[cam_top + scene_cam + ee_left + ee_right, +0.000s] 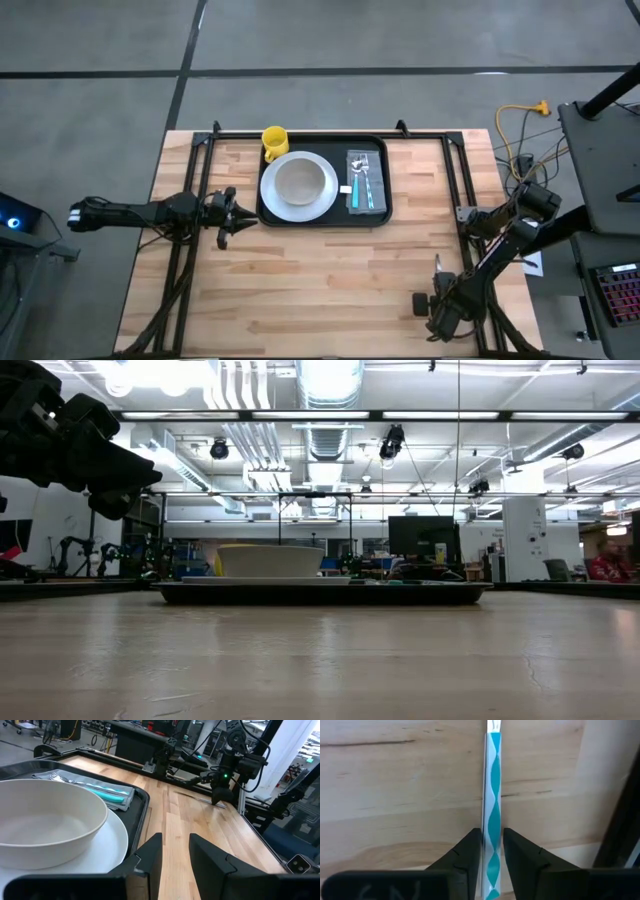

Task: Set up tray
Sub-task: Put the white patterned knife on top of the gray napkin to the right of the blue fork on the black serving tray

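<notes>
Black tray just beside left gripper fingers, apart.

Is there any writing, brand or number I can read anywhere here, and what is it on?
None can be read.
Right gripper: pale marks on its body at the right wrist picture's bottom edge, cut off and blurred.
Knife between its fingers: teal and white pattern, no words.
Tray, plate, mug: no lettering shows.
Room behind: signs too small to read.
</notes>
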{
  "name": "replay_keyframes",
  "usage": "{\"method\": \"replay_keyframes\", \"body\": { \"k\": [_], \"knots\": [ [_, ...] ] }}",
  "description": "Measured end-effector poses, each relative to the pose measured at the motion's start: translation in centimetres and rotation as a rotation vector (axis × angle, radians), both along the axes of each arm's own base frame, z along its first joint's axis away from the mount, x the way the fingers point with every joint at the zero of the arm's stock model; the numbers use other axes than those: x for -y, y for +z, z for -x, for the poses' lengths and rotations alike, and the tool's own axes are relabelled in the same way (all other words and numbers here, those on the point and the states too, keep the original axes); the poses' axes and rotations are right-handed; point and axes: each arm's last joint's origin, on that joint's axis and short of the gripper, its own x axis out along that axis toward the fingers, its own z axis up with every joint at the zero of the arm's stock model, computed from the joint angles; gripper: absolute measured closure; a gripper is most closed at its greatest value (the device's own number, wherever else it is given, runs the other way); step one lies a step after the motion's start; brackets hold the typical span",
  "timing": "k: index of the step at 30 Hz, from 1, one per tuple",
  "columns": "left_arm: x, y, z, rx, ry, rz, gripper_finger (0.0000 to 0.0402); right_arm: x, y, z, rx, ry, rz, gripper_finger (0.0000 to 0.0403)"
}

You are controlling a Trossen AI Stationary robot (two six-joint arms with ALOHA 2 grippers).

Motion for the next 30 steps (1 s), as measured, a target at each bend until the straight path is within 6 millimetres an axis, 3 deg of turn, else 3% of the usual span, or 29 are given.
{"method": "replay_keyframes", "body": {
  "k": [30],
  "knots": [
    [0.00,0.00,0.00,0.000,0.000,0.000,0.0320,0.38,-0.18,-0.19,0.010,0.061,0.023,0.0332]
  ]
}}
